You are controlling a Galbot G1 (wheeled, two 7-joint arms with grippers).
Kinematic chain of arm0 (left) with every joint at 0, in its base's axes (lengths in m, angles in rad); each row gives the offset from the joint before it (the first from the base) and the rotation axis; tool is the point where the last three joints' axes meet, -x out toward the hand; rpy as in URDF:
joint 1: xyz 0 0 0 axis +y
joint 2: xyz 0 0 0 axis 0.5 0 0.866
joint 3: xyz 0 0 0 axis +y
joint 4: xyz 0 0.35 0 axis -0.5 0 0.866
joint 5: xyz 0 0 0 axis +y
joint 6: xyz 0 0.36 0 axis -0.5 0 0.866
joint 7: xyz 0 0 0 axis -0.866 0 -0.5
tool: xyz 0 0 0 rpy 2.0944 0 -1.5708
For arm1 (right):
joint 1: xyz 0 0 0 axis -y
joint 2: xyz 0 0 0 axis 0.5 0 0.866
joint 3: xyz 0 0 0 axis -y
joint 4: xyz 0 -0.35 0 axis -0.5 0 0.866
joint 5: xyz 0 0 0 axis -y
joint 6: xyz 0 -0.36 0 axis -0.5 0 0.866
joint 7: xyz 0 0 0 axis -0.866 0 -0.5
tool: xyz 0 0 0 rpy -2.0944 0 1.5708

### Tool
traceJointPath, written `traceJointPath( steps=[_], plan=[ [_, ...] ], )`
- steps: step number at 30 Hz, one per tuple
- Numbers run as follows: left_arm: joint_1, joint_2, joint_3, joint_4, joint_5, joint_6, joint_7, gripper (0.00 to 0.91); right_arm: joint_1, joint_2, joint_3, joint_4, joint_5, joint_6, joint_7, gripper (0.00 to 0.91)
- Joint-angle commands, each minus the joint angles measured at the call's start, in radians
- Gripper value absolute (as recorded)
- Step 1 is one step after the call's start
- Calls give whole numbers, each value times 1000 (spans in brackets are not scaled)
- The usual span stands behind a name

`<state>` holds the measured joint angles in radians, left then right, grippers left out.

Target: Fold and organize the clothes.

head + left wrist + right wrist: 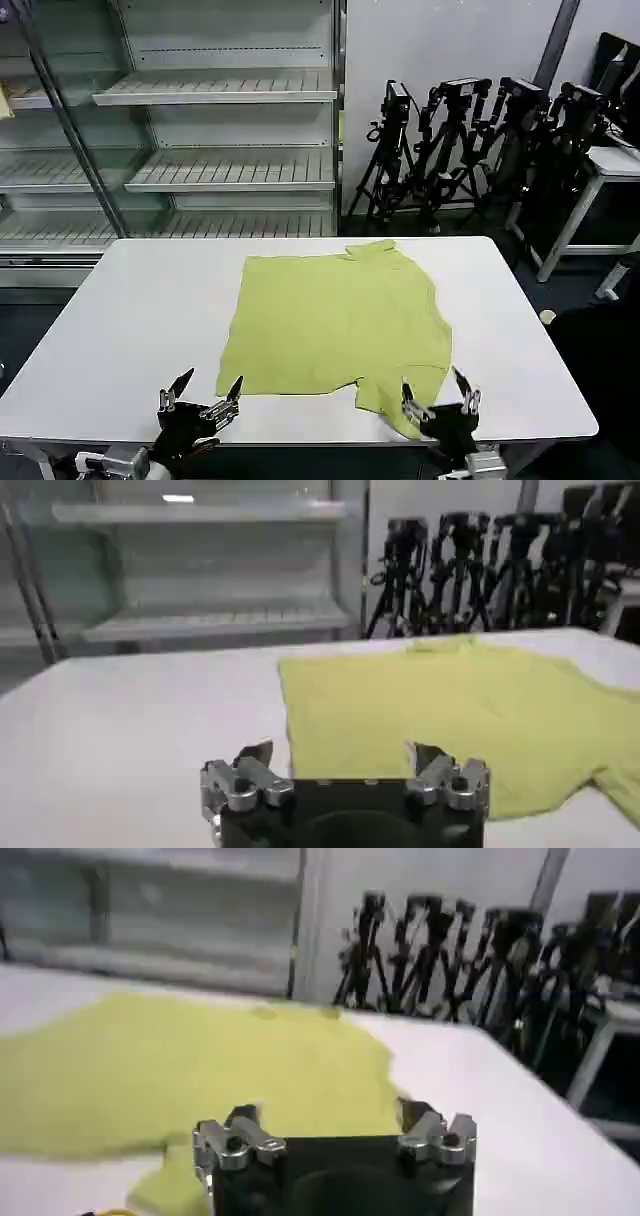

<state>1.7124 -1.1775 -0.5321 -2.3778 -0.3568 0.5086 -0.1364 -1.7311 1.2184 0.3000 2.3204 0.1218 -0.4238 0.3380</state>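
The clothes are one lime yellow-green short-sleeved shirt (pixel 335 325) lying flat on the white table (pixel 130 320), collar toward the right. It also shows in the left wrist view (pixel 450 710) and the right wrist view (pixel 180 1068). My left gripper (pixel 205 391) stands open over bare table at the near edge, just left of the shirt's near left corner. At the near right, my right gripper (pixel 438 394) is open over the shirt's near sleeve, with nothing held. In the wrist views the left gripper (pixel 342 758) and right gripper (pixel 322 1118) show wide-spread fingers.
A metal shelf rack (pixel 220 120) stands behind the table. Several black camera tripods (pixel 470 140) crowd the back right, beside a white side table (pixel 610 165). Bare tabletop lies left and right of the shirt.
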Motion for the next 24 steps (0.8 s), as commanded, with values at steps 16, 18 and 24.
traceJointPath(
  steps=[16,18,24],
  plan=[
    [-155,-2,72,225,-38,44,-34,20,-35,22,-61,-63,7,-16,17,0],
    [-155,-3,74,223,-38,43,-33,20,-39,22,-63,-64,18,-16,16,0],
    [-146,-2,74,215,-49,34,-25,20,-48,23,-73,-56,34,-16,14,0]
  ],
)
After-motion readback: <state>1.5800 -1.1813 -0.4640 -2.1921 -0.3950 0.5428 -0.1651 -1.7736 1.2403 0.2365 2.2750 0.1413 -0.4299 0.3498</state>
